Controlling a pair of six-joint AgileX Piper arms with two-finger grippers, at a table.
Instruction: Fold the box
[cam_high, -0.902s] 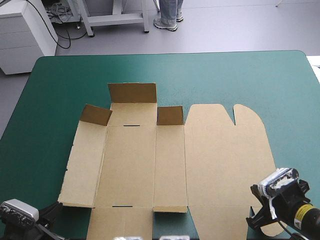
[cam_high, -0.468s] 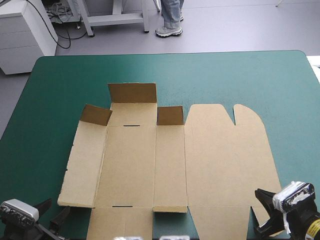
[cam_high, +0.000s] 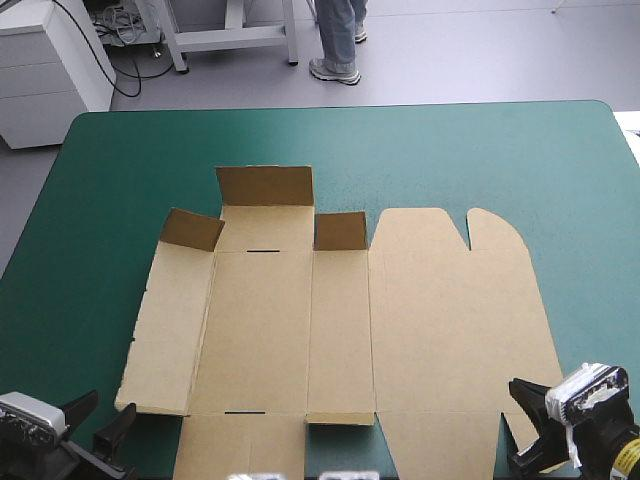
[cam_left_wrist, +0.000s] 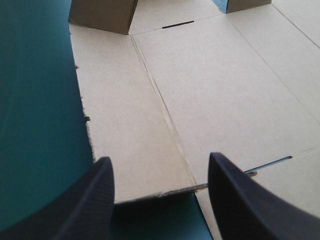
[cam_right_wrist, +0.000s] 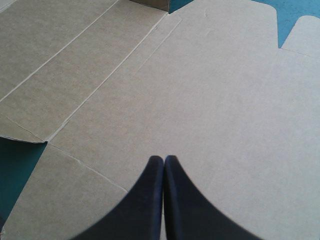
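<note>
Box (cam_high: 400, 320): one flat brown sheet, three flaps (cam_high: 265, 186) upright

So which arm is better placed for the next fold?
Left, probably. The left claw is open, in the air off the near left corner of the left panel, ready to grip and raise it. The right claw is shut over the flat lid.
</note>
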